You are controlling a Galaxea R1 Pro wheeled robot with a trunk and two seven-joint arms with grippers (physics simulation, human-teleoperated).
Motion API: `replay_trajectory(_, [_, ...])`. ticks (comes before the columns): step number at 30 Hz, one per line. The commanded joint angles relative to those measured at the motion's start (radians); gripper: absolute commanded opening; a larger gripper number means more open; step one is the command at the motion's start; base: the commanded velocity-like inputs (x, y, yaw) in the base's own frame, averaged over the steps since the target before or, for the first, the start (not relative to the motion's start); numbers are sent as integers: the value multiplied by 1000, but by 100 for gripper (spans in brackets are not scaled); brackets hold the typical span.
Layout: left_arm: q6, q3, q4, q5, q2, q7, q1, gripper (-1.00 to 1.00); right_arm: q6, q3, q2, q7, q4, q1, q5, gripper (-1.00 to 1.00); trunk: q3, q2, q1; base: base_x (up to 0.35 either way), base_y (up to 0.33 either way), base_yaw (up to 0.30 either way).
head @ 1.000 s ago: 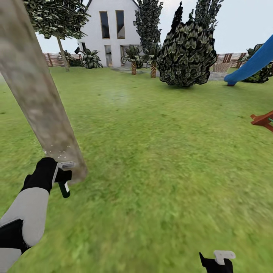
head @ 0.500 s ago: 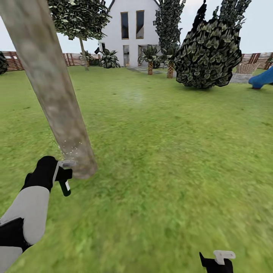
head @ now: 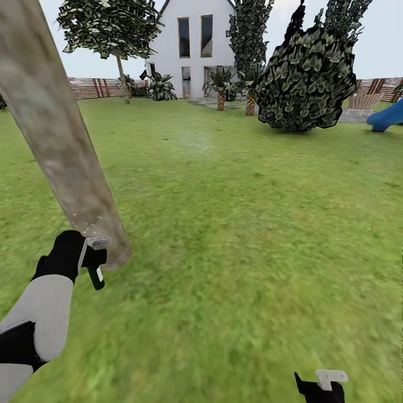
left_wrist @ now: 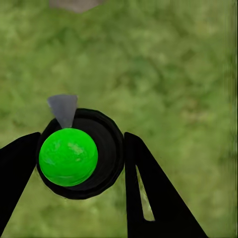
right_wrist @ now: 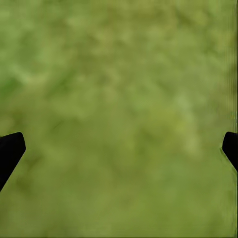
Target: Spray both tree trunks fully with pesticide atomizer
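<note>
Spraying step in hand: left hand [head: 92, 258] clamped on the pesticide atomizer [left_wrist: 79, 153], just beside the near tree trunk [head: 61, 145] base. Right hand [right_wrist: 119, 148] spread apart, idle. Next: probably still spraying low on the trunk.

Grass lawn [head: 252, 235] under tree trunk [head: 67, 162]

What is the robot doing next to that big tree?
The robot's left hand is closed around the pesticide atomizer, a dark bottle with a green top, held close to the base of the tree trunk. Tiny pale specks dot the trunk just above the bottle. Its right hand hangs open over the grass.
</note>
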Motion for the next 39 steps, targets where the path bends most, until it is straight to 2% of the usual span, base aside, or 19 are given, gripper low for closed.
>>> replay_trajectory(1, [3,3,-1,-11,-1,-10,-1,-100,-3,-9,0,8,1,-1,2,100,-1,0,0,138,-246,0])
replay_trajectory(8, [2,3,-1,-11,-2,-10,-1,-100,-3,-9,12,8,2,-1,2,100,-1,0,0,119,-254,149])
replay_trajectory(16, [2,3,-1,-11,-3,-10,-1,-100,-3,-9,12,8,2,-1,2,100,-1,0,0,98,-263,266])
replay_trajectory(25, [2,6,-1,-11,6,-10,15,-100,-3,-9,11,8,2,-1,2,100,-1,0,0,141,-265,46])
replay_trajectory(32, [1,9,0,-11,10,-10,19,-100,-3,-9,11,8,2,-1,2,100,-1,0,0,146,-262,258])
replay_trajectory(39, [1,9,2,-11,8,-9,28,-100,-3,-9,11,8,2,-1,3,100,-1,0,0,24,-42,276])
